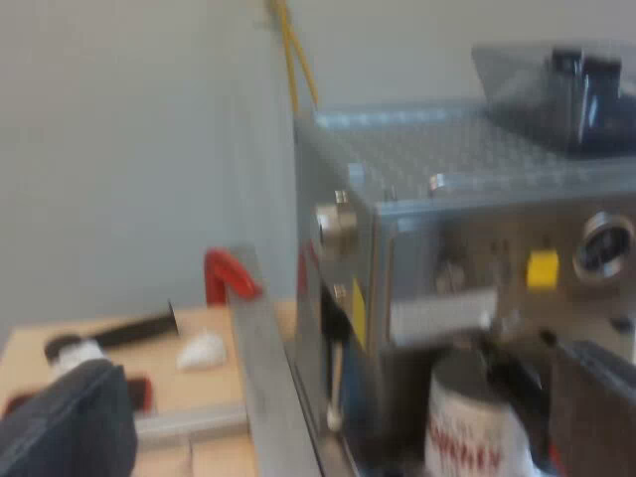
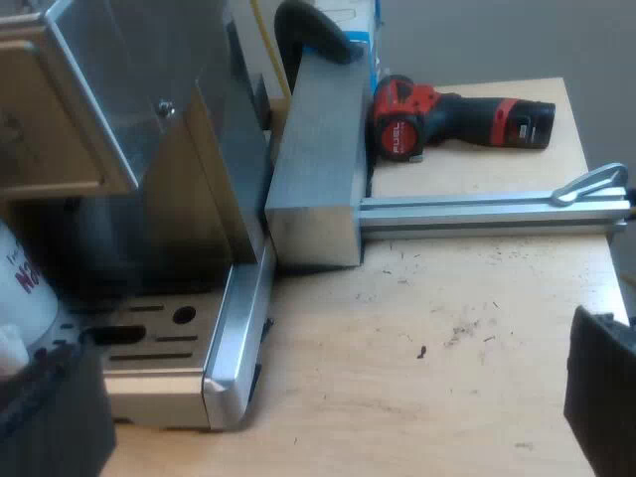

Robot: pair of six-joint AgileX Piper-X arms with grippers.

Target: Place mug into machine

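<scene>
A white mug with red lettering stands upright on the drip tray under the espresso machine's front. The dark bean hopper sits on the machine's top. My left gripper is open, its fingers spread wide beside the machine, and the mug is close to the far finger. In the right wrist view the mug is on the slotted drip tray, right by one finger of my right gripper. That gripper is open, with its other finger far off over the wooden table.
A grey metal block and an aluminium rail lie on the wooden table beside the machine. Behind the rail is a red and black drill. On the other side I see a red clamp and a black-handled tool.
</scene>
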